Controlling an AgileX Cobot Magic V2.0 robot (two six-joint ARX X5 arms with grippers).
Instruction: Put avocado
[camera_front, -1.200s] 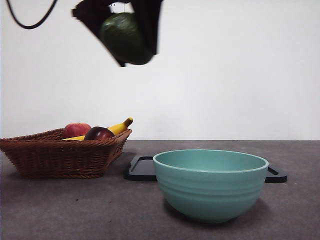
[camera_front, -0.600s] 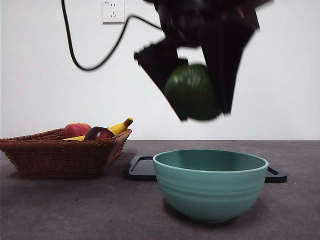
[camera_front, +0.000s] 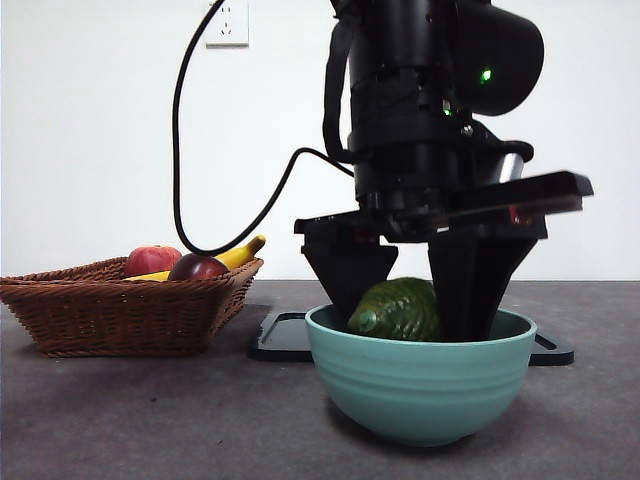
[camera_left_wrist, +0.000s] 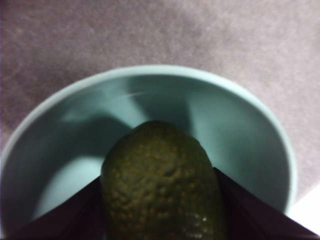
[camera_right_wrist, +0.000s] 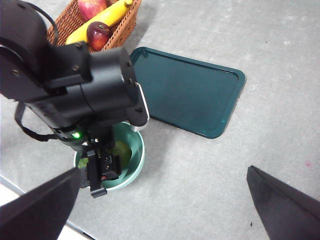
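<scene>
The avocado (camera_front: 398, 310), dark green with bumpy skin, sits low inside the teal bowl (camera_front: 420, 390), between the two black jaws of my left gripper (camera_front: 412, 322). The left wrist view shows the avocado (camera_left_wrist: 162, 185) gripped on both sides by the jaws, with the bowl's inner wall (camera_left_wrist: 240, 125) around it. I cannot tell whether it touches the bowl's bottom. My right gripper (camera_right_wrist: 163, 172) is open and empty, high above the table. From there I see the left arm (camera_right_wrist: 90, 90) over the bowl (camera_right_wrist: 137, 160).
A wicker basket (camera_front: 100, 310) at the left holds a red apple (camera_front: 152, 260), a dark maroon fruit (camera_front: 197, 267) and a banana (camera_front: 240, 253). A dark tray (camera_front: 285, 340) lies flat behind the bowl. The left arm's cable hangs above the basket.
My left gripper has carried the avocado from high at the upper left, rightward and down, into the teal bowl.
</scene>
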